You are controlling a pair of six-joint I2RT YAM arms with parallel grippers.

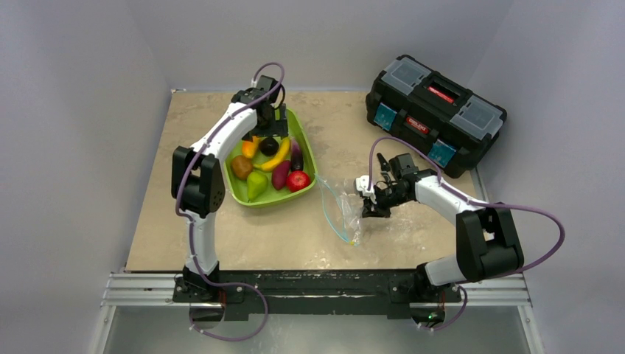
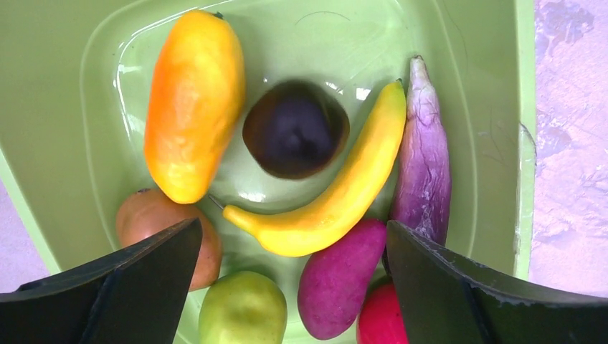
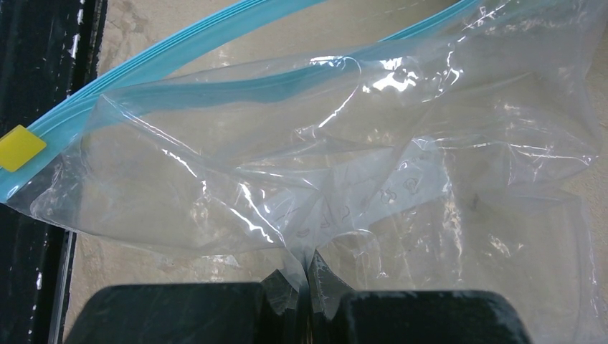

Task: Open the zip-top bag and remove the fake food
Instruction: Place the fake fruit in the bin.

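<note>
the zip-top bag (image 3: 344, 179) lies flat on the table, just beside the green tray (image 2: 495, 143) on its right side. its blue zipper strips stand apart and i see nothing inside it. the fake food (image 2: 337, 193) lies in the tray: banana, eggplant, dark plum, orange piece, kiwi, pear and red pieces.

my right gripper (image 3: 308, 287) has its fingers together, clamped on a fold of the bag's clear plastic at the edge far from the tray. my left gripper (image 2: 292, 240) hangs over the tray, fingers wide apart, holding nothing.

step in hand, as i judge it: the end of removal. next move: raise the left gripper straight up from the tray without touching the pieces, check the bag for leftovers, then release the plastic.
</note>
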